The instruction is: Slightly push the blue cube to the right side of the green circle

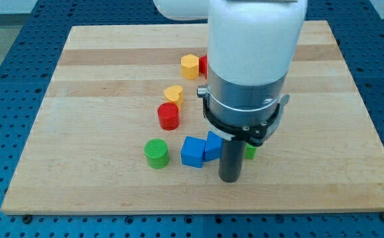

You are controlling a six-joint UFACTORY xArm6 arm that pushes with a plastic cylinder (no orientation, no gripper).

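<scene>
The blue cube [192, 151] lies near the view's bottom middle of the wooden board [79, 79]. The green circle [156, 153], a short cylinder, stands apart to its left with a gap between them. A second blue block [212, 146] touches the cube's right side. My tip [229, 178] rests on the board just right of and slightly below the blue blocks, close to them. The arm's wide body hides the area above and right of the tip.
A red cylinder [168, 116] stands above the green circle. A yellow heart [173, 93] and a yellow hexagon-like block [190, 66] lie further up. A red block [203, 65] and a green block [250, 151] are mostly hidden by the arm.
</scene>
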